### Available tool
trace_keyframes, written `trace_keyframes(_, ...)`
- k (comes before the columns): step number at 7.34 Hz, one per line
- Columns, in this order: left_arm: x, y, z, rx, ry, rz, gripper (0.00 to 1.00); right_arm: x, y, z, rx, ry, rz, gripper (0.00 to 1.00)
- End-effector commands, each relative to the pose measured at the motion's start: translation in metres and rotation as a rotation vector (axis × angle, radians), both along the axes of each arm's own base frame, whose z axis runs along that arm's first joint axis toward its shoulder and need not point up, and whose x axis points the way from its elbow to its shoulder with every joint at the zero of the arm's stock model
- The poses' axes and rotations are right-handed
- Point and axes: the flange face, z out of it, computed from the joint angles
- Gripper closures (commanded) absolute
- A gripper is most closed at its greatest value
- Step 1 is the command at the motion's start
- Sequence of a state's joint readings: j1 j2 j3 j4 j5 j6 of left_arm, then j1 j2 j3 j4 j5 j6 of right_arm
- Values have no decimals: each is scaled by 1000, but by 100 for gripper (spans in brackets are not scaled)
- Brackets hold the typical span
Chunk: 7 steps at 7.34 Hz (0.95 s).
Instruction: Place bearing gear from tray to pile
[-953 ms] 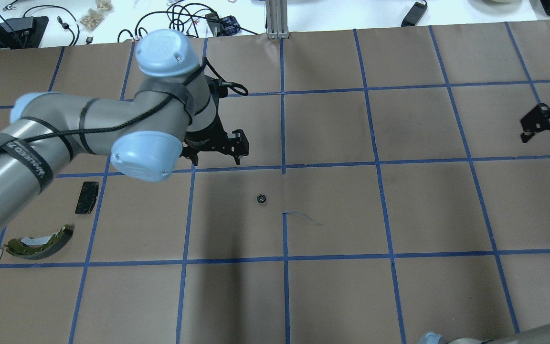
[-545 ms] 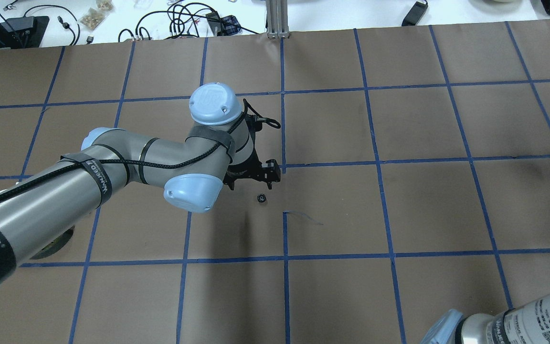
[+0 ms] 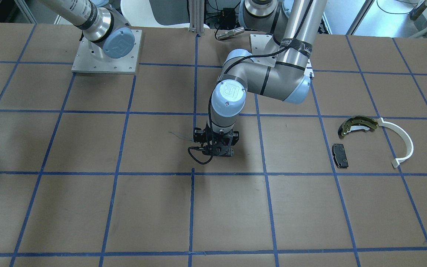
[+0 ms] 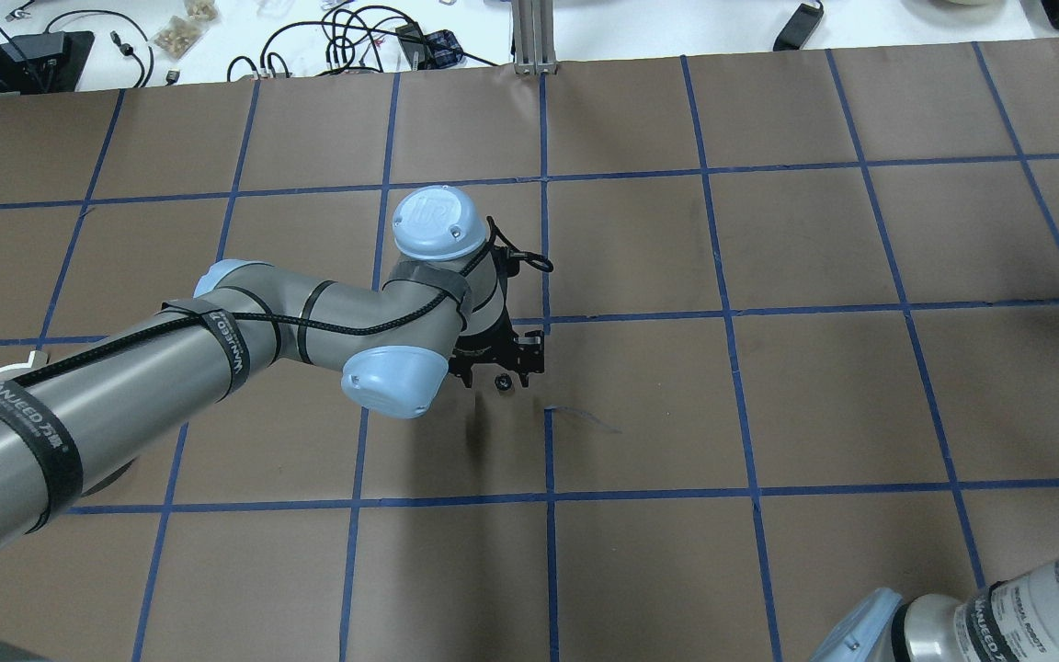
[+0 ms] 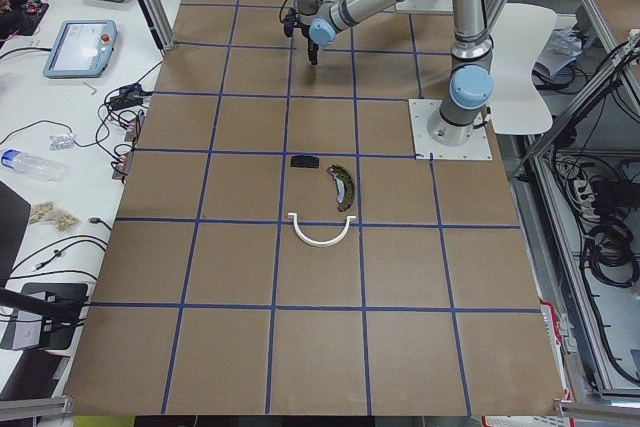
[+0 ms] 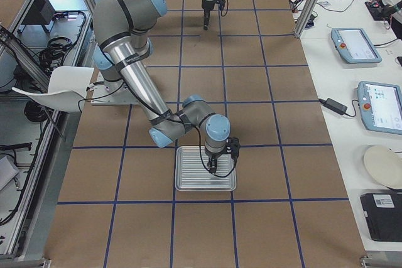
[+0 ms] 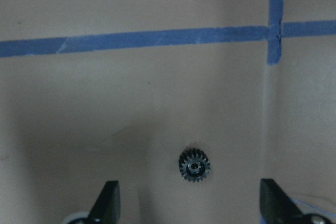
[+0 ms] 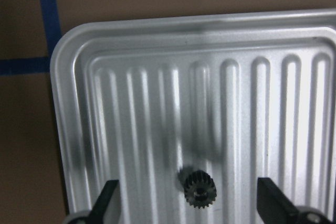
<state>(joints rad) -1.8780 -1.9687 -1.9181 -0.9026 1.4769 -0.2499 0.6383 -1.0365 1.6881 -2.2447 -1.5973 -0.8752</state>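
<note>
Left wrist-mounted view: with the left gripper [image 7: 190, 201] spread, the bearing gear [image 7: 194, 164] just ahead should be centred between its fingers [image 7: 107, 201] before being pinched.

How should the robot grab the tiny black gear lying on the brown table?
By its toothed rim, straight down from above. The gear lies flat, hole up, under the open left gripper, too low for a sideways grab.

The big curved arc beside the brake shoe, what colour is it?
The arc is white, clearest in the exterior front-facing view.
</note>
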Motion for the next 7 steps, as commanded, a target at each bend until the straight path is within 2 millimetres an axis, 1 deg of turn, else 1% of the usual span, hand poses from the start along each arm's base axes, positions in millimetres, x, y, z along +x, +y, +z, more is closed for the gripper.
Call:
trace_keyframes(1,-1,-2,-10,13,-4,-1,27,-4,1,-6,12,-1,32,41)
trace_keyframes(2,0,-2,-11,15,-7,0,28,-5,1,-6,15,-3,77,44)
trace_keyframes(3,-1,-7,-11,7,-1,2,31,-4,1,-8,15,-5,92,49)
trace_keyframes(4,-2,-8,-15,15,-3,2,38,-4,0,-10,16,-5,121,54)
trace_keyframes(6,-1,-8,-16,18,-4,2,100,-4,1,-11,20,-5,145,54)
trace_keyframes(7,-2,-8,-15,16,-4,2,100,-5,1,-11,20,-5,143,58)
